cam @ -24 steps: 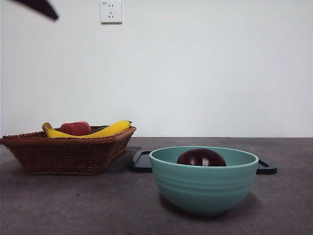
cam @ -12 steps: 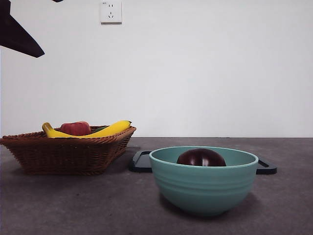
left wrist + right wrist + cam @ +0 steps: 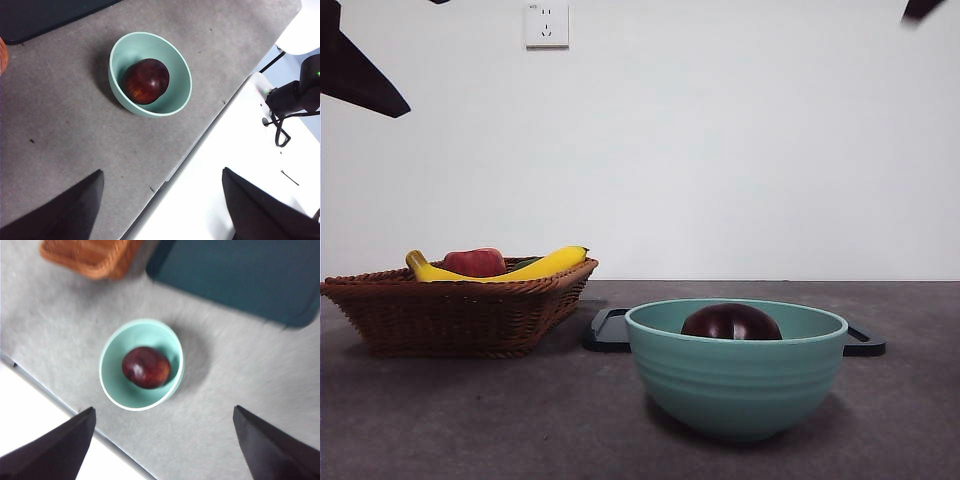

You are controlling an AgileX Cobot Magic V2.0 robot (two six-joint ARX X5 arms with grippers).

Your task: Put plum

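Both grippers hang high above the table, empty, jaws spread wide: left gripper (image 3: 160,210), right gripper (image 3: 162,445). Neither touches anything.

Plum (image 3: 146,81) lies in the teal bowl (image 3: 176,102), resting on the bowl floor, top just showing over the rim in the front view (image 3: 731,322). It sits well below and ahead of each gripper. Near-round, so no long axis to align the jaws to.

Right wrist view has the bowl nearly centred between its jaws; the left wrist view has it offset, with the table edge (image 3: 200,145) running under that gripper. Judgement: right arm is better lined up for a straight descent, though heights look similar and I cannot tell which is nearer.

Bowl wall rings the plum all round; approach must come from above. Dark tray (image 3: 240,275) lies just behind the bowl, wicker basket (image 3: 460,310) with bananas and a red fruit beside it, well apart. Bare table surrounds the bowl otherwise.
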